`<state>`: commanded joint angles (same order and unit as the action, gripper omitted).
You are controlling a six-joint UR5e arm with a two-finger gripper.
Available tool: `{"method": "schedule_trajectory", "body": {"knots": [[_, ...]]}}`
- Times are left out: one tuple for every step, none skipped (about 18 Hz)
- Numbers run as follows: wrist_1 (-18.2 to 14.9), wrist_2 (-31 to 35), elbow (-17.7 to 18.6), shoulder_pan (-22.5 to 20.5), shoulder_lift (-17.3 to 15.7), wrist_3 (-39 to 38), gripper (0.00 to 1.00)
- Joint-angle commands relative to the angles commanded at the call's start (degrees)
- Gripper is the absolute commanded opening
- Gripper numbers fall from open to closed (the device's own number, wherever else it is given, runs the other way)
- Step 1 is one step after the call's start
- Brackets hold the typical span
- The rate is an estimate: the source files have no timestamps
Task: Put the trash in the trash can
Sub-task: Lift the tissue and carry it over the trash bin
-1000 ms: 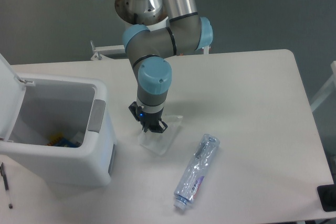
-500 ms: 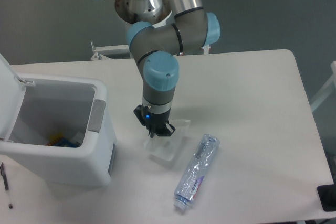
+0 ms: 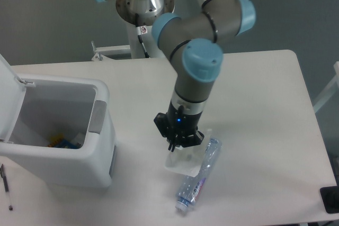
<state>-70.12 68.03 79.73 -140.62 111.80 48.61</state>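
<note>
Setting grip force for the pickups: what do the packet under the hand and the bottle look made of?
The packet looks like thin, translucent-white plastic film: the table shows faintly through it and its edges look glossy. The bottle appears to be thin clear plastic, seemingly crinkled, with a printed blue-red label and an opaque white cap. Both look light and easily deformed.

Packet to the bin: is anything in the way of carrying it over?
Nothing visible. The gripper holds the packet in the air, well above the bottle. The bin stands to the left with its lid open, and only bare table lies between.
</note>
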Motion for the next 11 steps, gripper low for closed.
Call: {"method": "schedule_trajectory", "body": {"knots": [[-1.32,-0.53,-1.06,-0.09,-0.09,-0.44,0.0],[-2.64,-1.06,-2.03,-0.17,-0.44,-0.97,0.0],[-3.78,-2.02,-2.9,-0.18,-0.79,-1.58,0.0],[-4.84,-3.07,-3.7,-0.18,-1.23,-1.94,0.0],[-5.63,-4.13,-4.49,-0.18,-1.67,-2.46,0.0],[-6.16,-4.92,-5.28,-0.09,-1.93,-3.16,0.0],[-6.6,-5.71,-6.16,0.0,-2.37,-4.48,0.0],[-6.87,-6.68,-7.04,0.09,-2.81,-5.79,0.0],[-6.87,-7.82,-7.74,0.26,-3.33,-7.11,0.0],[-6.87,-9.13,-8.36,0.26,-4.04,-8.17,0.0],[-6.87,-10.63,-8.97,0.35,-4.48,-9.22,0.0]]}}
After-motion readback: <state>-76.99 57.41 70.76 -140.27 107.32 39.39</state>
